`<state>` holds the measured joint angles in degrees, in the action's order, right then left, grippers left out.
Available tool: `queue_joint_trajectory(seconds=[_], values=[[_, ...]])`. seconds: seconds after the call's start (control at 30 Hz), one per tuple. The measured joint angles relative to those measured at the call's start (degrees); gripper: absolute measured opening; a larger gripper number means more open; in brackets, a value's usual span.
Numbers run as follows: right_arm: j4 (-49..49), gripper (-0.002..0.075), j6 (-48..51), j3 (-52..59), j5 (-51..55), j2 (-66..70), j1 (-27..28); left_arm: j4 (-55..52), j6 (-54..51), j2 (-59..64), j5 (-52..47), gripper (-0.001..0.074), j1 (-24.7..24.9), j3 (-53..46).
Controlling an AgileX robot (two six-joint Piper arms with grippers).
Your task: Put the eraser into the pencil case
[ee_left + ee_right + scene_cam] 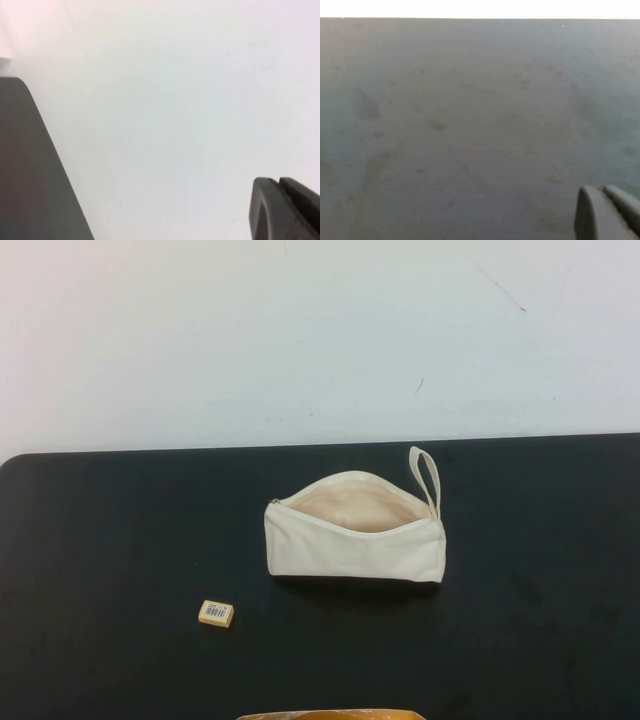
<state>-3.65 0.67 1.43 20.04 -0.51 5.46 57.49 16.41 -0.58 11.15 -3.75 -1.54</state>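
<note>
eraser on our left, pouch mouth open at centre.
our left gripper [285, 210] and right gripper [607, 212] show only in wrist views, fingers' state untellable; the eraser [216, 613] lies left of the pencil case [352, 538] on the tabletop [110, 540], long axis roughly left-right, likely nearer the left arm.

One eraser [216, 613] and one pencil case [354, 530] lie on one black table [100, 540].
</note>
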Motion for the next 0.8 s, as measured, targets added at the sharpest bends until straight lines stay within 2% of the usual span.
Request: queue_joint_trajectory(seconds=[0.17,0.27,0.43,0.6,0.8], values=[[0.0,-0.0001,0.0,0.0,0.0,0.0,0.0,-0.7,1.6,0.0,-2.7,-0.0002,0.0,0.0],[0.0,-0.0001,0.0,0.0,0.0,0.0,0.0,-9.9,-1.2,0.0,-9.6,-0.0002,0.0,2.9],[0.0,-0.0001,0.0,0.0,0.0,0.0,0.0,-25.1,-10.4,2.1,-27.9,-0.0002,0.0,18.1],[0.0,-0.0001,0.0,0.0,0.0,0.0,0.0,-30.0,-25.4,14.1,-50.6,-0.0002,0.1,33.7],[0.0,-0.0001,0.0,0.0,0.0,0.0,0.0,-35.0,-32.4,29.6,-61.6,-0.0002,2.7,49.1]])
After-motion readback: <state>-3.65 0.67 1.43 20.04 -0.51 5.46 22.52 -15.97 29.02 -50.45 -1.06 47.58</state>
